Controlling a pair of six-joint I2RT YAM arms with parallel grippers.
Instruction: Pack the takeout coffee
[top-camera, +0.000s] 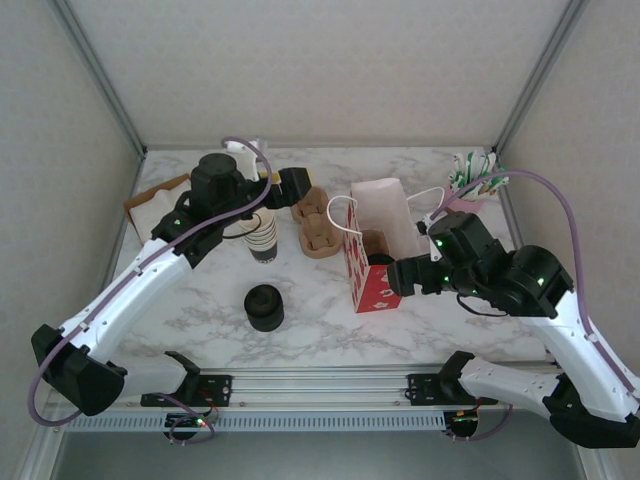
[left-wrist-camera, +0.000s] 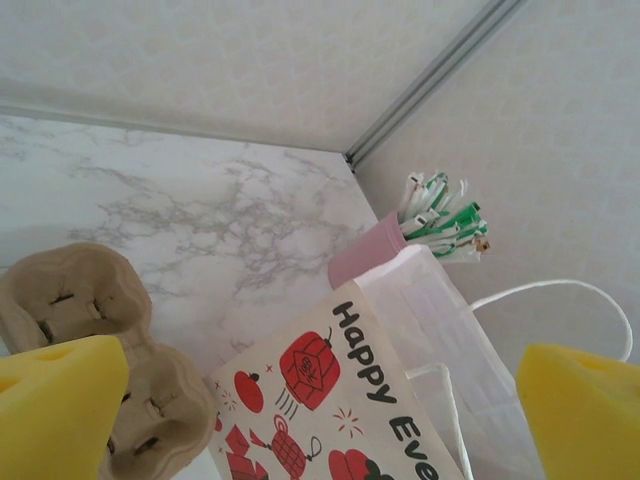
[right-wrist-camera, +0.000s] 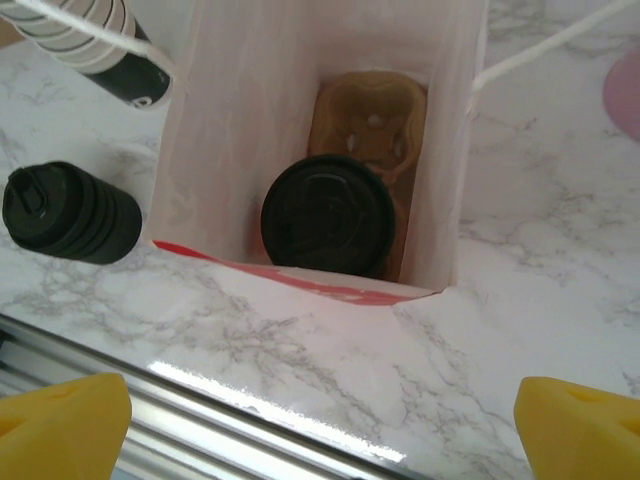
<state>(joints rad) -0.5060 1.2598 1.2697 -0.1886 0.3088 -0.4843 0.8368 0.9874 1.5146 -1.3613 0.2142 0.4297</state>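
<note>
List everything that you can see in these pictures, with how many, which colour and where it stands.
takeout coffee: one, black lid showing, inside the bag
bag: one, red and white, open, centre right of the table
carrier in the bag: one, brown, under the coffee
cup carriers: number unclear, brown, left of the bag
stack of cups: one, cream with a dark end, left of the carriers
stack of lids: one, black, front centre
pink cup: one, holds green-white packets, back right corner
table: one, white-grey marble
left gripper: open, yellow pads, near the carriers
right gripper: open, yellow pads, above the bag's mouth
</note>
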